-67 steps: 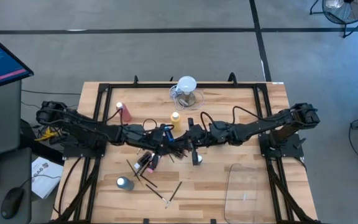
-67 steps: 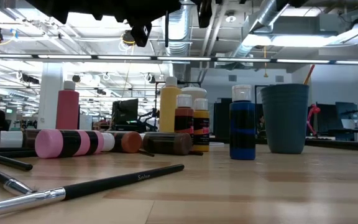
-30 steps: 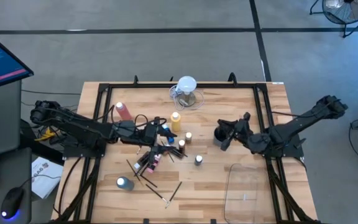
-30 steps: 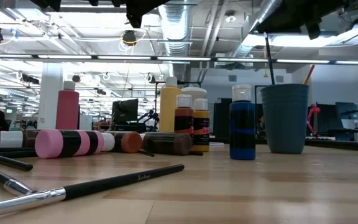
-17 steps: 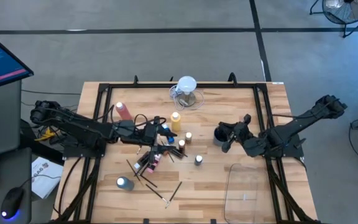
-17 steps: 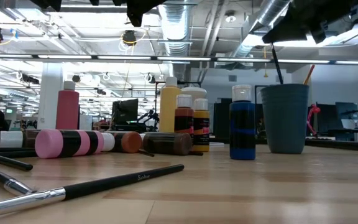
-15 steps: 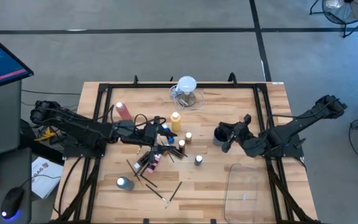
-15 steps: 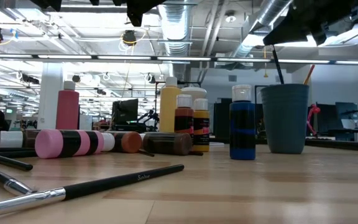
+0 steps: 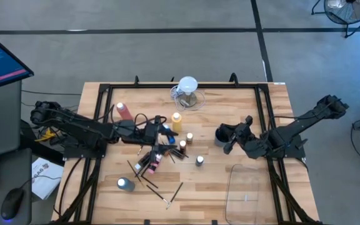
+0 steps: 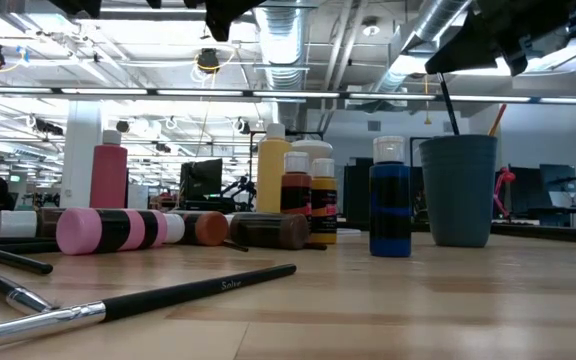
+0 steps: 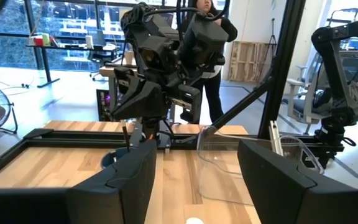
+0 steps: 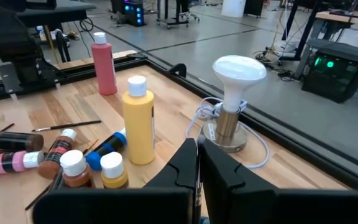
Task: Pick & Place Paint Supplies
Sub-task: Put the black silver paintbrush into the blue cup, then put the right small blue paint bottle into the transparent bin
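So the right gripper (image 9: 229, 139) is clamped on a thin dark paintbrush (image 10: 446, 102) that hangs nearly upright, tilted a bit, with its lower end dipping into the dark grey cup (image 10: 458, 190) towards the desk's right edge. The left gripper (image 9: 161, 132) sits with its fingers spread, holding nothing, over the jumble of paint bottles (image 9: 150, 160) and loose brushes (image 9: 172, 192) around the desk's middle; most of those bottles lie on their sides, while the yellow squeeze bottle (image 9: 177, 120) stands upright just beside it
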Controlling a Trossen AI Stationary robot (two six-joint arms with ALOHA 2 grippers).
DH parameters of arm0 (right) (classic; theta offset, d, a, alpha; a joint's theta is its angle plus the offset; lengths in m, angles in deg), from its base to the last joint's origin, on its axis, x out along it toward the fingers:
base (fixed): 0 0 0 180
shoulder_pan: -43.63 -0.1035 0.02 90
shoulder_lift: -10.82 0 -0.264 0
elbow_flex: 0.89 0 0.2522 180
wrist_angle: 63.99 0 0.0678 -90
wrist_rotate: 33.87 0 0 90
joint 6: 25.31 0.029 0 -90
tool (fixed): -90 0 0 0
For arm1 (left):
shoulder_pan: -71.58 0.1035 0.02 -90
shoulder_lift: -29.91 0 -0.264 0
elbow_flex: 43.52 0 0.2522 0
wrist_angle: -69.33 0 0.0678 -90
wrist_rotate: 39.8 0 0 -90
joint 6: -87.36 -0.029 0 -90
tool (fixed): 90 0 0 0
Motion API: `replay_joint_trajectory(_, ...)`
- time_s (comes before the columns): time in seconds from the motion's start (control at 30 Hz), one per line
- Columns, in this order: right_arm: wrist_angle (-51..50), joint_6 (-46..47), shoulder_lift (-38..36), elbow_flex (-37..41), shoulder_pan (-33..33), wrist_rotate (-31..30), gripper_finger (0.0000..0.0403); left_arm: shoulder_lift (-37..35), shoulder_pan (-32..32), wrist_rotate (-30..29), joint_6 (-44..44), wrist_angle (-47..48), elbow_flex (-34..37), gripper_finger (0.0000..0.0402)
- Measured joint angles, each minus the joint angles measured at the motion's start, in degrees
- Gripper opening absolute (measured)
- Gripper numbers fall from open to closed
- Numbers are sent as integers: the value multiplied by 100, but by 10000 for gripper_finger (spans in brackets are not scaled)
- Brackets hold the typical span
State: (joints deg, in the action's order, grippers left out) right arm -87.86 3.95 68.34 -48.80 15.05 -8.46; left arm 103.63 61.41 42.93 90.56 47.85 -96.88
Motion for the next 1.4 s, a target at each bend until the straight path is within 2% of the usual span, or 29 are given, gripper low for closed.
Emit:
replay_joint_trajectory(0.1, -79, 135, 0, 0, 2, 4, 5, 0, 3, 0, 0, 0, 0, 214)
replay_joint_trajectory(0.2, -83, 247, 0, 0, 2, 0, 25, -2, 2, 2, 0, -12, 0, 212)
replay_joint_trajectory(0.67, -62, 292, 0, 0, 2, -4, 183, -2, 2, 2, 0, -44, 0, 209)
replay_joint_trajectory(0.87, 100, 194, 1, 0, 2, -2, 233, -2, 2, 2, 0, -44, 0, 209)
replay_joint_trajectory(1.0, 730, -394, 2, 0, -124, 28, 241, -19, -14, 45, 0, -35, 0, 209)
replay_joint_trajectory(1.17, 1980, -1547, 2, 0, -383, 205, 235, -24, -113, 427, -172, -63, -4, 209)
replay_joint_trajectory(1.4, 2883, -2595, 2, -2, -427, 819, 222, -24, -392, 887, -328, -42, -4, 209)
